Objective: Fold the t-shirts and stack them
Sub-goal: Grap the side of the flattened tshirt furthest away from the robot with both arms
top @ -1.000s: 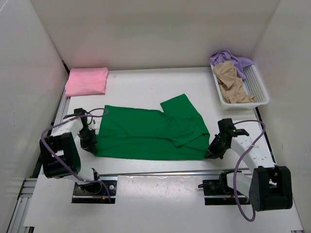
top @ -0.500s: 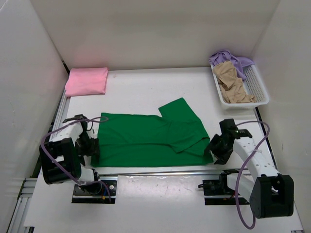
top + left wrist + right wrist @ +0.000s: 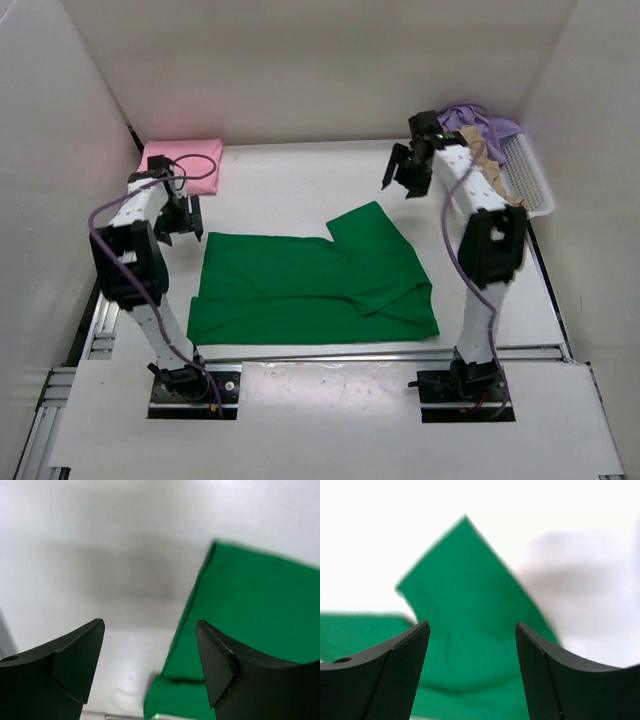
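Note:
A dark green t-shirt lies flat in the middle of the table, one sleeve folded in at its right. My left gripper hangs open above the table beside the shirt's far left corner, holding nothing. The left wrist view shows that gripper with the green t-shirt's edge below and to the right. My right gripper is raised high at the back, open and empty. From its wrist camera, this gripper looks down on the green sleeve. A folded pink t-shirt lies at the back left.
A white mesh basket stands at the back right, holding a tan t-shirt and a lavender t-shirt, partly behind my right arm. White walls close in the left, back and right sides.
Both grippers let go of the green t-shirt's near corners and opened. Both arms rose and swung toward the back. The shirt now lies flat, nearer the front edge.

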Robot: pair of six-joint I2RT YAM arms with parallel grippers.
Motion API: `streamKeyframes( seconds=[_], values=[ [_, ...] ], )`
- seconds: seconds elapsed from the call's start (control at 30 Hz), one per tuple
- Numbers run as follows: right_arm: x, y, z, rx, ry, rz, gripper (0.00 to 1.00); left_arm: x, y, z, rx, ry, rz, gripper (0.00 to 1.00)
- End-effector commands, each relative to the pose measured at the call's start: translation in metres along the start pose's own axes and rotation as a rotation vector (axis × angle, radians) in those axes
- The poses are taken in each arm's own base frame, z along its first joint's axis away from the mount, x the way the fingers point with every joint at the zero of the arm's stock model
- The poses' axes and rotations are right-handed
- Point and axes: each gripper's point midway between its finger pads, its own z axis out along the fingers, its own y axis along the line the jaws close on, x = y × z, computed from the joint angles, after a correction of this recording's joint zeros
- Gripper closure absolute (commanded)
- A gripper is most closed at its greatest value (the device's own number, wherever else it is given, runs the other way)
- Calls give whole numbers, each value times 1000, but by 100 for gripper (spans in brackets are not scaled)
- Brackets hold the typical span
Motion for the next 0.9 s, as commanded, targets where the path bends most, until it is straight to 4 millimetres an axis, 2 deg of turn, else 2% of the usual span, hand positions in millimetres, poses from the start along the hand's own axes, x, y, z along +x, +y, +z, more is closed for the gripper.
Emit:
streamKeyframes(
  seconds=[0.0,0.07,0.1,0.17,0.2,0.23,0.3,0.37,0.43,0.47,0.5,0.57,0.63,0.67,0.7,0.77,0.83,0.87],
  values=[
    [-19,6,67,11,59,-11,27,-36,-22,16,84,-52,17,15],
    [-29,17,90,-9,53,10,27,-45,-32,30,114,-55,29,15],
    [-36,16,110,2,38,24,27,-55,-39,30,129,-78,40,14],
    [-38,23,129,-7,13,58,27,-62,-44,35,155,-79,41,14],
    [-36,20,134,3,11,74,27,-64,-53,42,173,-74,53,11],
    [-25,18,142,21,31,80,27,-69,-55,43,182,-83,54,11],
    [-17,20,149,23,43,82,27,-71,-64,51,214,-69,64,11],
    [3,27,151,23,95,48,29,-75,-73,50,236,-77,75,11],
    [15,28,147,35,125,30,35,-73,-85,55,253,-63,97,11],
    [14,26,140,49,120,15,35,-73,-85,55,253,-63,97,11],
    [28,20,141,75,149,9,35,-72,-90,55,256,-62,107,11],
    [33,13,130,98,150,-3,35,-71,-94,54,259,-61,116,11],
    [46,-1,129,144,173,-15,35,-65,-94,61,258,-40,115,13],
    [47,-7,128,164,169,-29,38,-62,-98,64,259,-29,123,15],
    [50,-9,124,170,180,-41,41,-62,-98,64,259,-29,123,23],
    [51,-12,123,183,182,-42,50,-52,-95,69,222,1,130,31],
    [53,-13,122,187,191,-51,54,-47,-90,70,197,9,130,33],
    [54,-12,122,177,197,-50,63,-47,-87,66,182,2,130,33]
  ],
)
